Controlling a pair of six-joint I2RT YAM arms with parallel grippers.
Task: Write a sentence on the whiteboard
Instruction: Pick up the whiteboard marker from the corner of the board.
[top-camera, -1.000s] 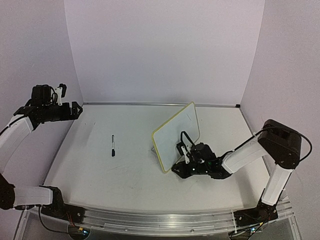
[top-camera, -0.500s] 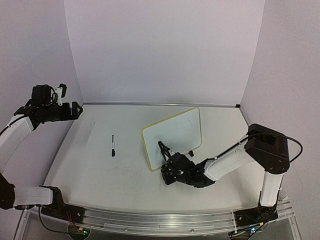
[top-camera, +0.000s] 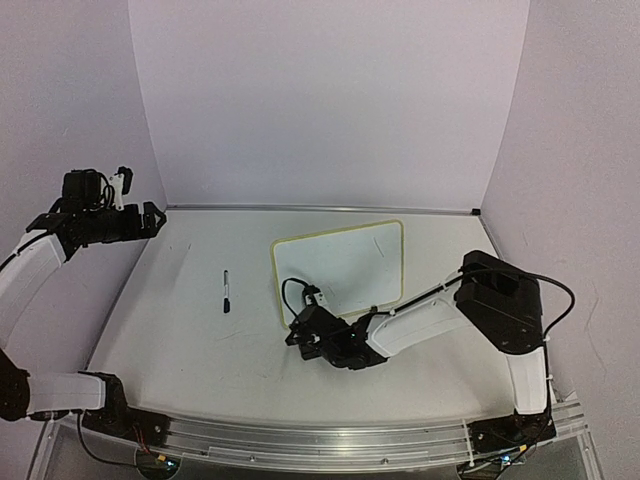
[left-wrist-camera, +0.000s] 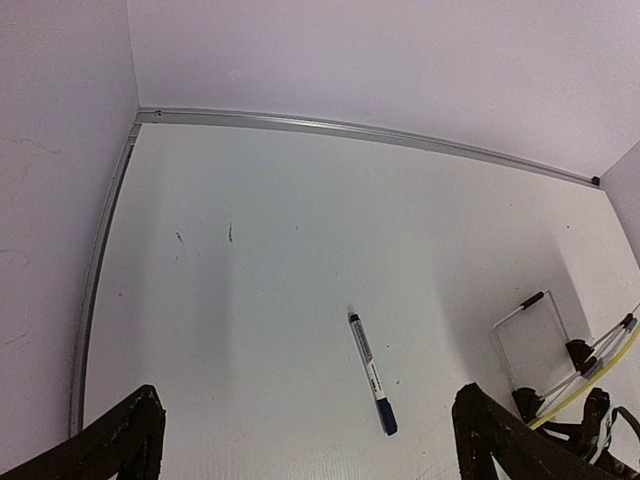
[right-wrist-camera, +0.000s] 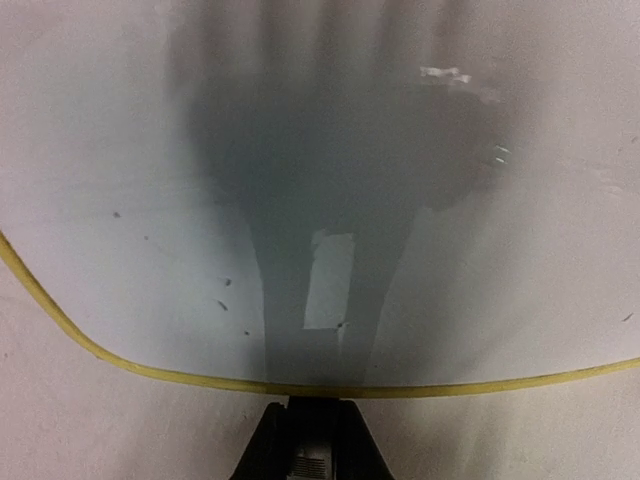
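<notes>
Turning the whiteboard (top-camera: 345, 265) straight: with right gripper (top-camera: 302, 333) clamped on its near edge, release only once settled; left gripper (left-wrist-camera: 310, 445) wide.

Your right end effector (right-wrist-camera: 313, 410) is cropped at the bottom edge; board (right-wrist-camera: 320, 150) runs off top and sides. Left wrist view catches only a board sliver. Marks (right-wrist-camera: 227, 282) too small to read.

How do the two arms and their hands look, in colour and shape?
The left arm and right arm have white, rounded shells with black joints. A black cable loops along the right arm. The left hand and right hand are black.
</notes>
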